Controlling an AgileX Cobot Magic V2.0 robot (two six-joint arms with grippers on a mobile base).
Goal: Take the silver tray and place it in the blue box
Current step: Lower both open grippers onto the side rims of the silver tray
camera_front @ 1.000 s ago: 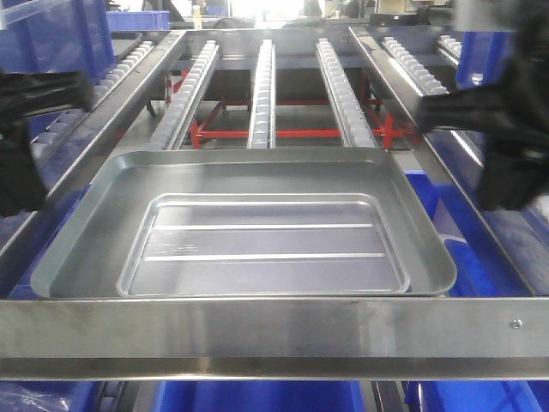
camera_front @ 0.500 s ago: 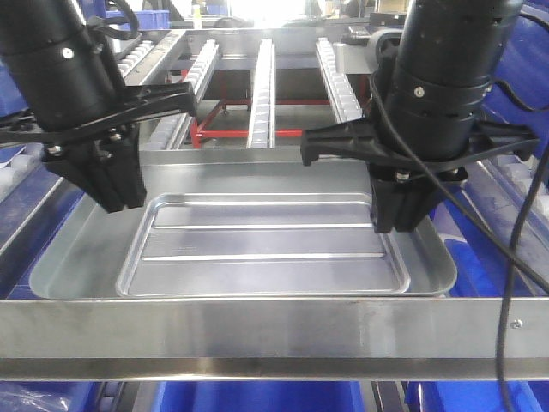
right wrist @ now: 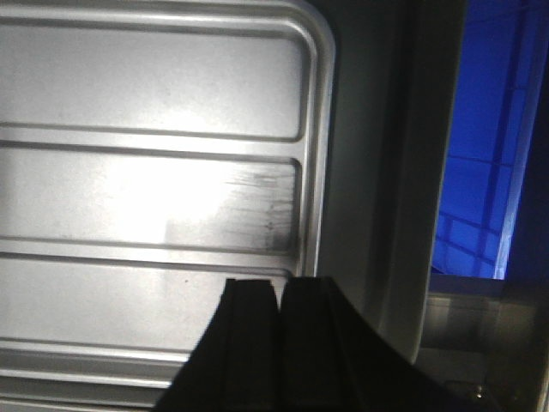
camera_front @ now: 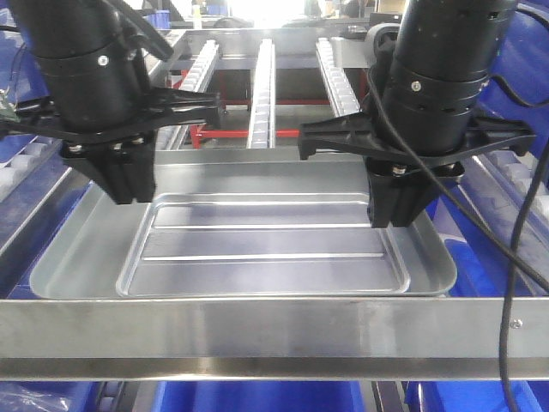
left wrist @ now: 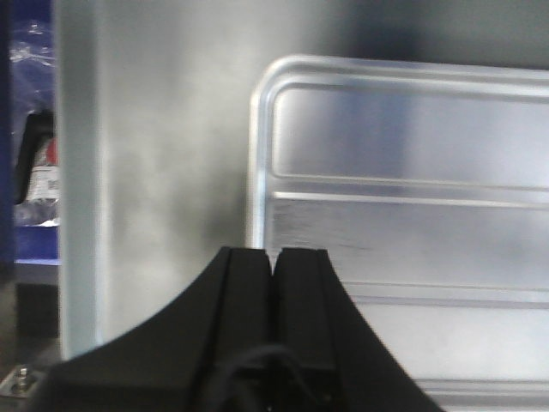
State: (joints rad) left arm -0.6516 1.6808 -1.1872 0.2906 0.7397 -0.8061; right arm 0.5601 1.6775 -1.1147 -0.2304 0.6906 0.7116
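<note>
The silver tray lies flat on the rack, its sunken panel with two ridges facing up. My left gripper hangs shut over the tray's left slope, nothing between its fingers. In the left wrist view its tips sit above the edge of the tray's sunken panel. My right gripper hangs shut and empty over the panel's right edge. The right wrist view shows its tips above the tray. Ribbed plastic of the blue box shows past the tray's right rim.
A flat steel frame bar crosses the front below the tray. Roller rails run away behind it over a red frame. Blue crates stand at the upper left, and more blue plastic shows under the rack.
Both arms have swung in from the sides to hang over the tray. Over the last half second the left gripper shifted slightly right; the right one barely moved. The tray stayed put.
</note>
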